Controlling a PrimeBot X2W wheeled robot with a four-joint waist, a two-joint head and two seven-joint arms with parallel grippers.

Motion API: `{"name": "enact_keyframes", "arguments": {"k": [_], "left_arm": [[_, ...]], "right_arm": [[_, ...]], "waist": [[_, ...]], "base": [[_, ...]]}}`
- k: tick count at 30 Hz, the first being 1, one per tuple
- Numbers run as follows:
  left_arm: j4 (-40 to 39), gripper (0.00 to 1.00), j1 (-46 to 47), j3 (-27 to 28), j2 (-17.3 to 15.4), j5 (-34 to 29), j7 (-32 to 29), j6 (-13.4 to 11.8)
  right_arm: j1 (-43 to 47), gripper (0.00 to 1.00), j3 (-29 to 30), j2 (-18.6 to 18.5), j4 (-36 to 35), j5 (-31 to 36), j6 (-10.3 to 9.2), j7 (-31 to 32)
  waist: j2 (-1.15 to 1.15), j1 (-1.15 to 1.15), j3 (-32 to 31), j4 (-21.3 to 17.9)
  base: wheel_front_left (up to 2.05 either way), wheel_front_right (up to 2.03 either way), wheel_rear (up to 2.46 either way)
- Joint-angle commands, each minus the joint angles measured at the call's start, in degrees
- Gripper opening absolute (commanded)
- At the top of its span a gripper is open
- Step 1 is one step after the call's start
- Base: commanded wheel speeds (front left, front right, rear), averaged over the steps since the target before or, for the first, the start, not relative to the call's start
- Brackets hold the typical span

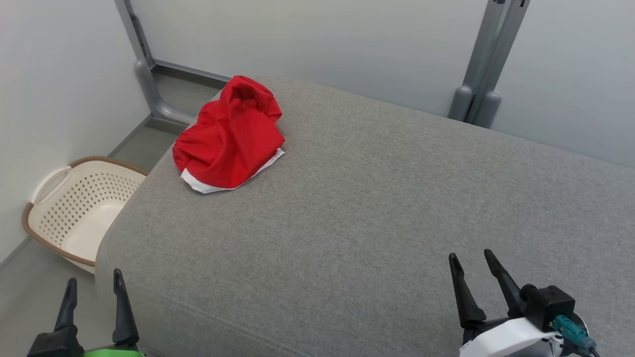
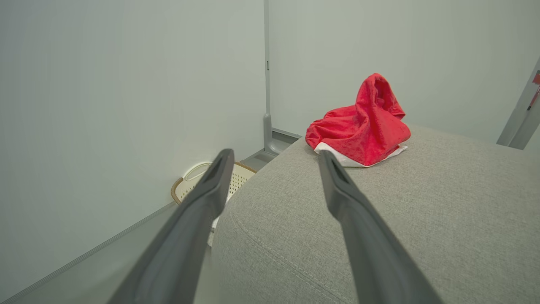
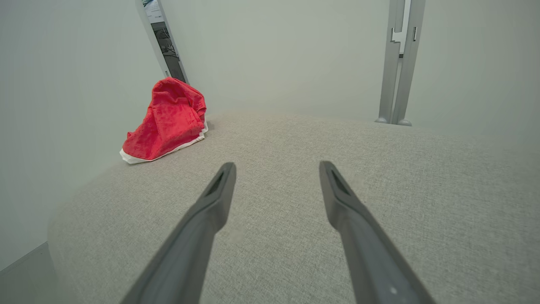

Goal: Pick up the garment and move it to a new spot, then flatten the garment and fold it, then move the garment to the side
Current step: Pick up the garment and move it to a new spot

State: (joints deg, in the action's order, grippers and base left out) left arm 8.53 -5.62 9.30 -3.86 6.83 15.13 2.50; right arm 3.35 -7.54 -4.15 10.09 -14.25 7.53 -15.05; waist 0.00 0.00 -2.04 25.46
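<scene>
One garment (image 1: 230, 134), one basket (image 1: 79, 198), two hands (image 1: 95, 276) (image 1: 470, 254)

Red, white-edged garment (image 1: 230, 134); grey cushion (image 1: 377, 208).

1. Upholstered block (image 1: 377, 208): grey woven fabric, rounded corners, stitched seam along its near edge. Reference for all entries below.
2. Back wall (image 1: 322, 39): plain, pale grey-white, behind the block's far edge.
3. Side wall (image 1: 54, 74): same finish, off the block's left side.
4. Single post (image 1: 149, 89): grey metal, rounded foot, by the block's far left corner.
5. Twin posts (image 1: 480, 54): grey metal, behind the far edge, toward the right.
6. Floor (image 1: 30, 297): smooth grey, left of the block.
7. Basket (image 1: 64, 213): cream perforated plastic, brown rim, on the floor beside the block's left edge.
8. Light: even, diffuse.
</scene>
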Motion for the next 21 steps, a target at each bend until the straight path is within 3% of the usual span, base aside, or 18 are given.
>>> {"name": "enact_keyframes", "arguments": {"k": [1, 12, 21], "left_arm": [[-0.12, 1.0, -0.89, 0.33, -0.25, 0.13, -0.03, -0.18], [-0.07, 1.0, -0.98, 1.17, -0.23, 0.04, -0.03, 0.19], [0.71, 1.0, 0.99, 1.31, 0.03, 0.24, -0.03, 0.05]], "right_arm": [[-0.39, 1.0, -0.07, -0.01, 0.18, -0.24, -0.09, -0.16], [-0.6, 1.0, -0.83, -0.35, 0.5, -0.36, -0.09, -0.16], [-1.25, 1.0, -1.58, -1.24, 0.61, -0.46, -0.09, -0.16]], "waist": [[0.0, 0.0, 0.11, 0.94], [0.0, 0.0, 0.44, 2.34], [0.0, 0.0, 1.24, 0.95]], "base": [[0.0, 0.0, 0.0], [0.0, 0.0, 0.0], [0.0, 0.0, 0.0]]}}
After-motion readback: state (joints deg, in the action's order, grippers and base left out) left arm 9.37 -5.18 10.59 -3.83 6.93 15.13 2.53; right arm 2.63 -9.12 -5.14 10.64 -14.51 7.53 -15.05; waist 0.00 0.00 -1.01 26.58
